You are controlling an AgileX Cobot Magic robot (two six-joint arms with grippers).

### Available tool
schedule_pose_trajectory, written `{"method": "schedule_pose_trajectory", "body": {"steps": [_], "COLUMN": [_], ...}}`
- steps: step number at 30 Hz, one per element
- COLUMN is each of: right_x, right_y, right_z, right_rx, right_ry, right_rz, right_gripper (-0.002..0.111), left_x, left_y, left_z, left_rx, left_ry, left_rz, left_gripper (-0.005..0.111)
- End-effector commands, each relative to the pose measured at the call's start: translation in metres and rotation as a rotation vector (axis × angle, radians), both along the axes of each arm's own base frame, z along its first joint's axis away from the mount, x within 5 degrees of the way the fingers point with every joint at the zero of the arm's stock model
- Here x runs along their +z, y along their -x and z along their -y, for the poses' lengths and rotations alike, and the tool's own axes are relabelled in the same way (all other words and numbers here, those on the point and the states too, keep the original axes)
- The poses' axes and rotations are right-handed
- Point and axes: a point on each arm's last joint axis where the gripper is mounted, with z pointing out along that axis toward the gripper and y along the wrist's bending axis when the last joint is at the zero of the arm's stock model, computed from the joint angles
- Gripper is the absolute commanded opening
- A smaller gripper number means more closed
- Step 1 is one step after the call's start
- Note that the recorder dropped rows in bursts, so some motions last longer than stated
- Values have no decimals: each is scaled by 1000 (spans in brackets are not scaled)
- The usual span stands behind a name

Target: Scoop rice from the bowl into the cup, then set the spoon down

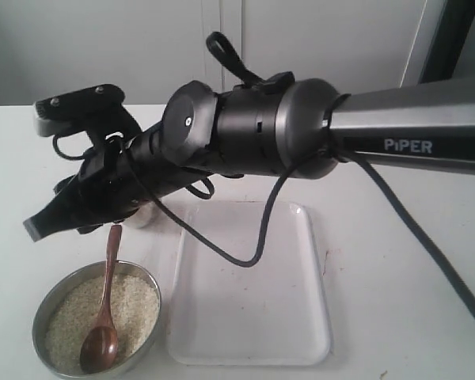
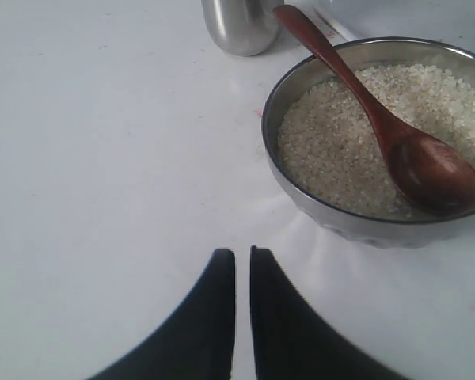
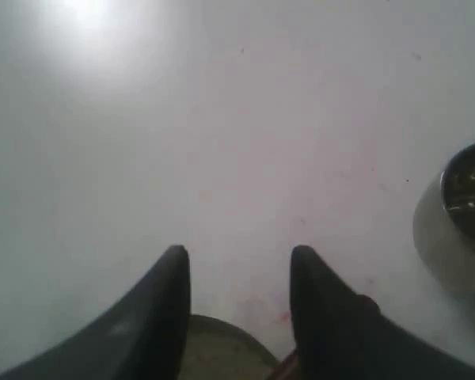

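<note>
The grey metal bowl (image 1: 39, 317) stands at the table's front left, filled with rice (image 1: 67, 317). The wooden spoon (image 1: 107, 293) lies in it, its oval end on the grains and its handle leaning over the far rim. My right gripper (image 1: 43, 226) reaches across from the right and hovers just above that handle's tip. It is open, with nothing between its fingers (image 3: 170, 317). The shiny cup (image 3: 457, 218) stands beyond the bowl, mostly hidden by the arm in the exterior view. In the left wrist view my left gripper (image 2: 242, 255) is slightly open and empty, beside the bowl (image 2: 340, 226).
A translucent white tray (image 1: 301, 332) lies flat right of the bowl. The right arm's long body and its black cable (image 1: 257, 253) hang over the tray's far end. Bare white tabletop (image 2: 103, 158) stretches left of the bowl.
</note>
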Motion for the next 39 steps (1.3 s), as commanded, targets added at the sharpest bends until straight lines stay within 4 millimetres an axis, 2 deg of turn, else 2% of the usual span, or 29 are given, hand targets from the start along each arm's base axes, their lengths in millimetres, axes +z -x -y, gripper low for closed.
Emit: {"method": "schedule_pose_trajectory", "body": {"steps": [1,7,9,14,30,39], "right_x": [-4,-17,-22,-30,-31,-50], "right_y": [1,0,0,-1,-5,-8], "right_z": [-7,-12,-13,-14,-13,-17], "right_rx": [42,48,50,52,61,75], "right_ry": [42,60,69,81,113,153], "right_rz": [24,19,13,2,69,47], "right_gripper": [29,4,0,0,0,0], "left_x": [-2,-2,-2,-2,-2,-2], "left_y": [0,0,0,0,0,0], "left_z": [0,0,0,0,0,0], "left_rx": [1,1,1,1,1,1], "left_ry": [3,3,3,3,3,3], "left_rz": [-5,-5,-5,-5,-5,-5], "left_gripper": [14,14,14,14,14,14]}}
